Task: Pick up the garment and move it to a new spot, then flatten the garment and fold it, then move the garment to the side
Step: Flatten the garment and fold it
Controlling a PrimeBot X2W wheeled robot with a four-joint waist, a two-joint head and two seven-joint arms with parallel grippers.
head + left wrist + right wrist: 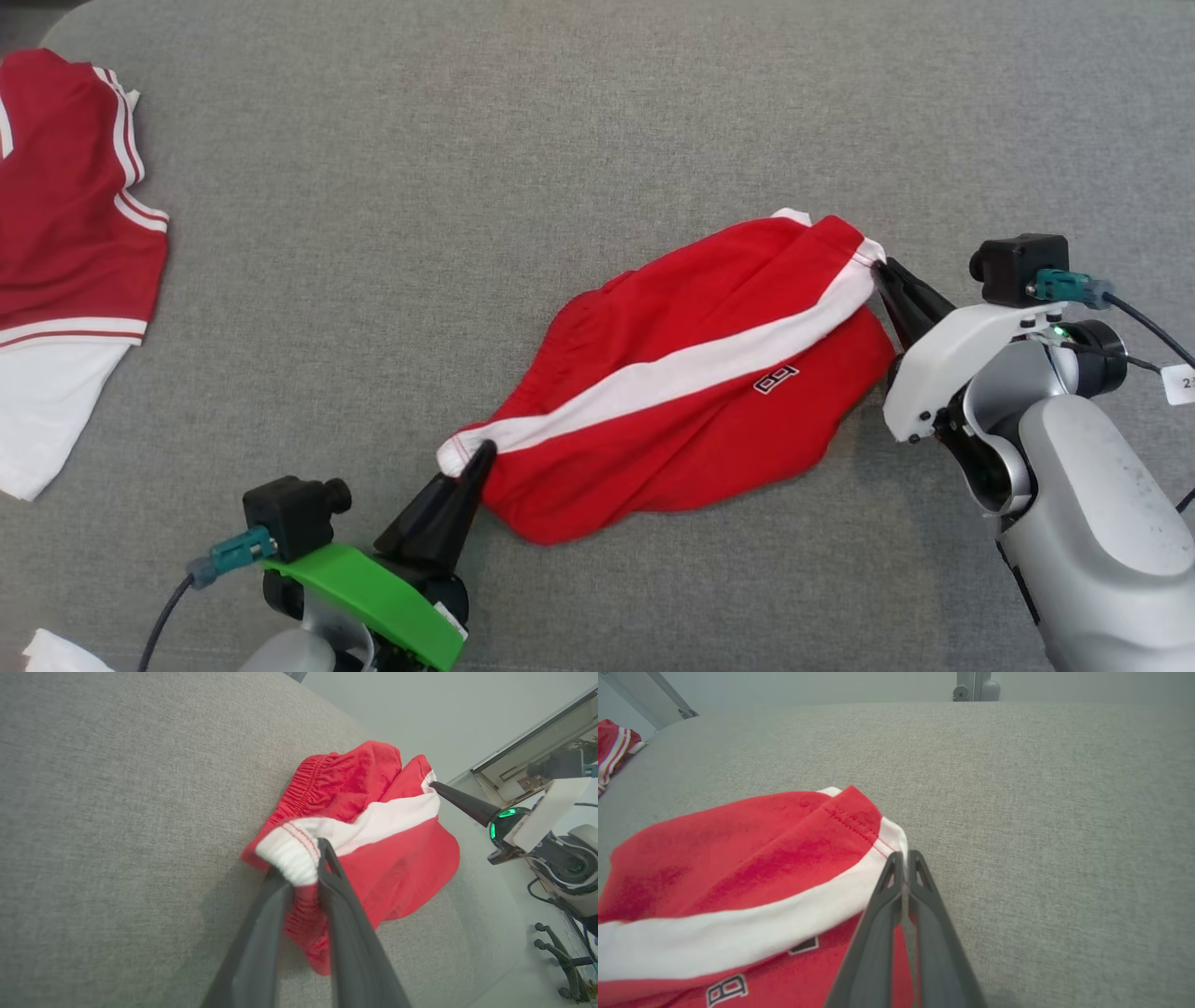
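Grey table point(597, 112) carries red shorts point(691, 392), with left fingers point(448, 509) and right fingers point(910, 299) clamped on opposite ends; pulling harder could slip either thin pinch.

Left fingers point(348, 919) pinch shorts point(402, 858) — white corner.

A grey woven-fabric surface point(597, 112) with a rounded far-left corner is stretching across the head view. A pair of red shorts point(653, 448) is lying rumpled on it, right of centre, with the white side stripe point(709, 359) running diagonally from lower left to upper right and a small logo patch point(776, 379) facing up. Well apart, at the left edge, a red jersey with white trim point(65, 233) is lying spread out, white fabric point(47, 411) showing below its hem. A white scrap point(56, 653) is sitting at the near-left corner.
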